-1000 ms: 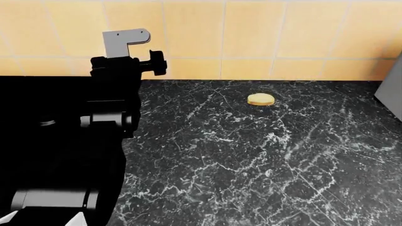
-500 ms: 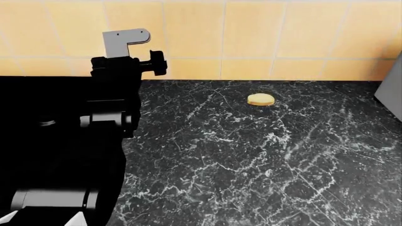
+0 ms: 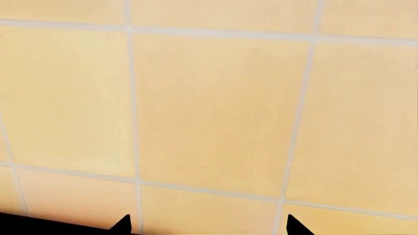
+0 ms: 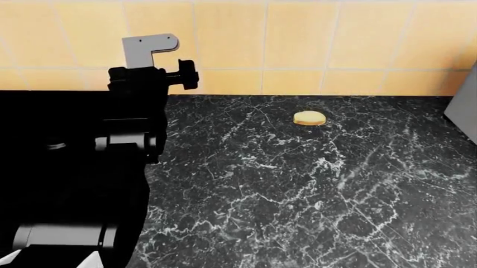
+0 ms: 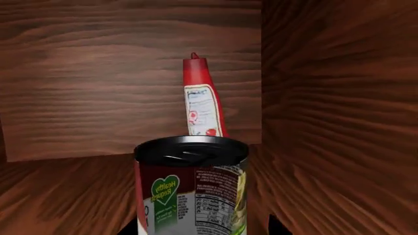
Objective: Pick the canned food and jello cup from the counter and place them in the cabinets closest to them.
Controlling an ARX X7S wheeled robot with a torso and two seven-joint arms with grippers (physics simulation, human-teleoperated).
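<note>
- Left wrist view: the camera faces a wall of yellowish tiles (image 3: 216,112) with pale grout lines. Only two dark fingertips (image 3: 123,225) of the left pincer (image 3: 207,227) show at the picture's edge, standing apart with nothing between them, so it is open.
- Head view: the left arm (image 4: 134,111) rises at the left, dark and bulky, with a grey bracket (image 4: 147,49) on top. The black marble surface (image 4: 313,190) with white veins runs back to the tiled wall. A flat yellowish lump (image 4: 309,117) lies on it near the wall. The right pincer is out of sight here.
- Right wrist view: the canned food (image 5: 191,188) stands upright inside a wooden cabinet (image 5: 85,88), its dark lid up, label facing the camera. The right pincer (image 5: 203,226) shows dark tips on either side of the can; I cannot tell whether they press it. A red sauce bottle (image 5: 202,100) stands behind the can, near the cabinet's back corner.
</note>
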